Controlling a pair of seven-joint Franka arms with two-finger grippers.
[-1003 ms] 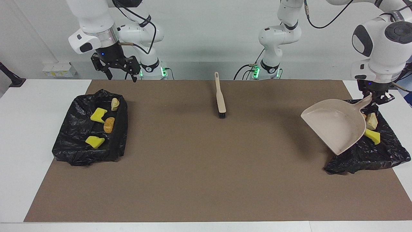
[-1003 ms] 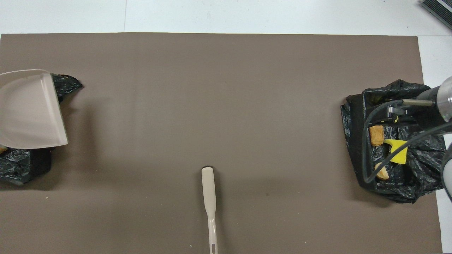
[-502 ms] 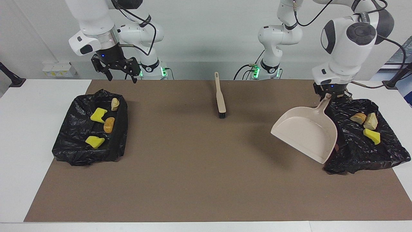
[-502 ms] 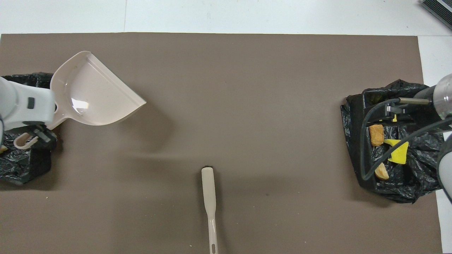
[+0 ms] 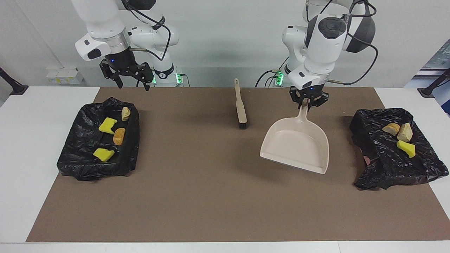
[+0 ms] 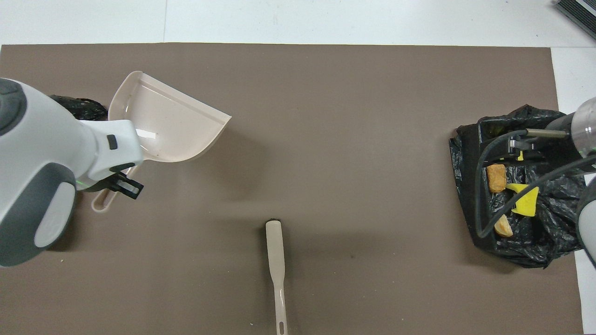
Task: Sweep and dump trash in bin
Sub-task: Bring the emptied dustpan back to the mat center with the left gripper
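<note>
Over the brown mat toward the left arm's end of the surface, the left gripper (image 5: 308,102) holds the dustpan (image 5: 296,145) by the top of its handle, clamped tight, pan hanging empty with its open lip pointing away from the robots. Its long axis runs straight from the gripper out across the mat. And the trash? All binned, by the look of it: three lumps (image 5: 402,137) sit in the black-lined bin (image 5: 393,165) at the left arm's end, four more (image 5: 111,131) in the bin at the right arm's end (image 5: 84,158), and no lump shows on the mat.

So the next move looks like setting the pan down, and bare mat lies right beneath it. The brush (image 5: 240,106) lies flat near the robots' edge, between the arms, handle toward them, just beside the pan.

Compared with a second ago, big change: the dustpan was held over the left-end bin, and now it has swung clear toward the middle and turned. The right gripper (image 5: 128,75) waits wide open above the mat's edge by its bin, barely shifted.
</note>
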